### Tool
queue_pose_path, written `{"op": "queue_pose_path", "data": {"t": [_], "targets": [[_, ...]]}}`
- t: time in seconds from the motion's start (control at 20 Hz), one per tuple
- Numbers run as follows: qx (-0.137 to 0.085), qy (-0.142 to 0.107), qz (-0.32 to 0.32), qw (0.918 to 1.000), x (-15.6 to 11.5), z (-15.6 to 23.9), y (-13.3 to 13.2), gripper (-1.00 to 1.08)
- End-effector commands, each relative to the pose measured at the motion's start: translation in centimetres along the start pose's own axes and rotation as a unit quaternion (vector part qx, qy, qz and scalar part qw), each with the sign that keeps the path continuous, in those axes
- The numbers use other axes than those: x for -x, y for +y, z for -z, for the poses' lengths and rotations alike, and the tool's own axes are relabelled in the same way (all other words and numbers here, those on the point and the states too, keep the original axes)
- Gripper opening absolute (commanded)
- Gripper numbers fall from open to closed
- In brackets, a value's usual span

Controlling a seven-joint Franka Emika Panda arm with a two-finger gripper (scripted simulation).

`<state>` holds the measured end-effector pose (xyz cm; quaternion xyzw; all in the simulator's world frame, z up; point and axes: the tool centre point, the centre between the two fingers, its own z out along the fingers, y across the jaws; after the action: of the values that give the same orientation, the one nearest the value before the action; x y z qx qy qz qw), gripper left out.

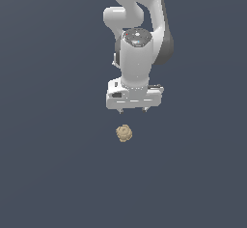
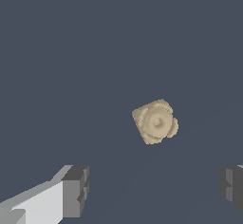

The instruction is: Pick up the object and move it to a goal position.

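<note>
Tan, knobbly object (image 1: 124,133) lies on the dark surface (image 1: 48,164), just ahead of the gripper (image 1: 134,110) and apart from it; fingers (image 2: 76,190) spread wide, holding nothing. Roundish, no clear long axis; the approach probably needs a short forward shift before descent.

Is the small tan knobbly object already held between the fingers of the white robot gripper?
No, the small tan knobbly object lies apart from the white gripper, whose grey fingers stand wide open with nothing between them.

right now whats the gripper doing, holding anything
Gripper: open, holding nothing. Its fingers stand wide apart, and the tan object lies on the surface, apart from them.
</note>
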<state>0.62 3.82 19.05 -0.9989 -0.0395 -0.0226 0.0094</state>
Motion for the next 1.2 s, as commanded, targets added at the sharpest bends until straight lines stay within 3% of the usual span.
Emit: {"op": "queue_pose_path", "data": {"t": [0.0, 0.65, 1.15], "targets": [[0.0, 0.0, 0.0, 1.0, 0.0, 0.0, 0.0, 1.0], [0.0, -0.001, -0.016, 0.9999, 0.3, -0.3, 1.1, 1.0], [0.004, -0.006, 0.028, 0.9996, -0.2, -2.2, 1.7, 1.0]]}}
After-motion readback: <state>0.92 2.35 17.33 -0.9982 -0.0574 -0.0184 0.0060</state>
